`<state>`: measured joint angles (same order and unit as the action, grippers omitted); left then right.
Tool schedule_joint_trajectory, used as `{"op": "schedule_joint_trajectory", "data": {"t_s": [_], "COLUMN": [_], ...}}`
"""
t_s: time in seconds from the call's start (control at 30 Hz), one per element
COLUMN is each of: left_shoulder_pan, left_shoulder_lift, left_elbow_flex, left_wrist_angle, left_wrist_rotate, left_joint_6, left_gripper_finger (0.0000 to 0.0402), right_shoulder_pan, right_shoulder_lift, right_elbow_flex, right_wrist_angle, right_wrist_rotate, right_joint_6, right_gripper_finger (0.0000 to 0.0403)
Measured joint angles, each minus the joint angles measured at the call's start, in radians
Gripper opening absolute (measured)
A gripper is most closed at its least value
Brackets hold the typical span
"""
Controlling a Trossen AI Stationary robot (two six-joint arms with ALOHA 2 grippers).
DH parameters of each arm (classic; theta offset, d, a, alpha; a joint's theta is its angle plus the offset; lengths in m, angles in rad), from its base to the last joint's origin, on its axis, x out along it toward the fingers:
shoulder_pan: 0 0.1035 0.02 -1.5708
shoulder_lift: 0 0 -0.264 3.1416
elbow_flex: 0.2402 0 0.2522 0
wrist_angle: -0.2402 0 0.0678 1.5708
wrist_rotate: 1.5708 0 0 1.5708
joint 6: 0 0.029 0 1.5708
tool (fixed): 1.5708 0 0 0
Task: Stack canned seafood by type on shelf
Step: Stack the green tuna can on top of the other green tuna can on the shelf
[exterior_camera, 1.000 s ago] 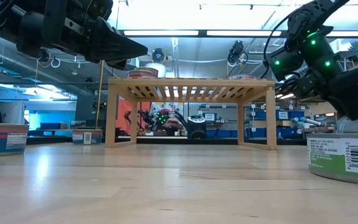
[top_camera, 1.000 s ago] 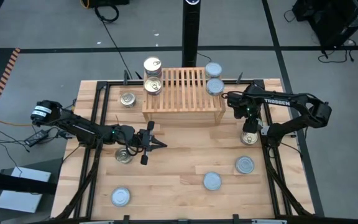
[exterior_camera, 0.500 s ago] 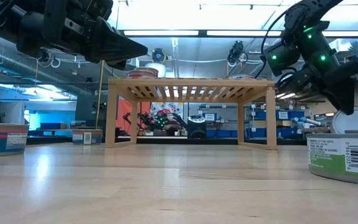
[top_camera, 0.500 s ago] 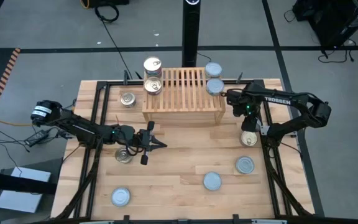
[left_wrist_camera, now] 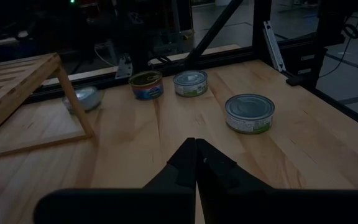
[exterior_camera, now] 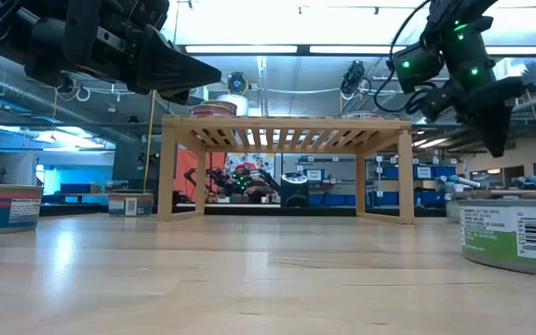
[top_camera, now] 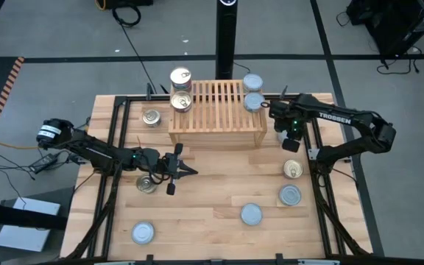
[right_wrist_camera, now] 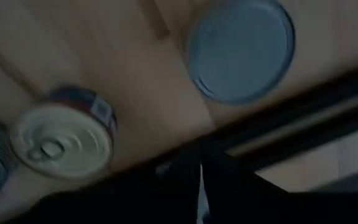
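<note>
The light-wood shelf [top_camera: 217, 110] stands at the table's far middle. Two gold-lidded tins [top_camera: 180, 101] sit on its left end and two blue-lidded tins [top_camera: 254, 101] on its right end. More canned seafood rests flat on the table: a gold tin [top_camera: 293, 169], blue tins [top_camera: 290, 195] [top_camera: 251, 214] [top_camera: 143, 232], and gold tins [top_camera: 146, 184] [top_camera: 151, 117]. My right gripper [top_camera: 291, 145] hangs shut, pointing down, right of the shelf and just beyond the gold tin [right_wrist_camera: 61, 140], touching nothing. My left gripper [top_camera: 186, 171] is shut and level, empty, at the table's left middle.
Black frame rails [top_camera: 316, 184] run along the table's sides close to the right-hand tins. In the low view a green-labelled tin [exterior_camera: 519, 233] stands near the camera on the right and another tin [exterior_camera: 3, 207] on the left. Bare tabletop lies before the shelf.
My right gripper has risen from just over the gold tin on the table's right and drawn toward the far edge, tipping a little. The tin stays flat on the table, now uncovered in the high view.
</note>
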<state>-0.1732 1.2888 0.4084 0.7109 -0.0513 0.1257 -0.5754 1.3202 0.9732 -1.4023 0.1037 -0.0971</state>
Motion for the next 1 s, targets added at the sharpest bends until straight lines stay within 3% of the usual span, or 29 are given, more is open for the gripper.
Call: {"op": "schedule_joint_trajectory", "data": {"t_s": [0.37,0.67,1.0], "left_shoulder_pan": [0.0,0.0,0.0], "left_shoulder_lift": [0.0,0.0,0.0], "left_elbow_flex": [0.0,0.0,0.0], "left_wrist_angle": [0.0,0.0,0.0], "left_wrist_rotate": [0.0,0.0,0.0], "left_joint_6": [0.0,0.0,0.0], "left_gripper_finger": [0.0008,0.0008,0.0008], "right_shoulder_pan": [-0.173,-0.279,-0.298], "right_shoulder_lift": [0.003,0.003,0.003], "right_elbow_flex": [-0.017,-0.032,-0.262], "right_wrist_angle": [0.279,0.271,0.451], "right_wrist_rotate": [-0.083,-0.045,-0.051], "right_joint_6": [-0.058,0.252,0.4], "right_gripper_finger": [0.0008,0.0007,0.0007]}}
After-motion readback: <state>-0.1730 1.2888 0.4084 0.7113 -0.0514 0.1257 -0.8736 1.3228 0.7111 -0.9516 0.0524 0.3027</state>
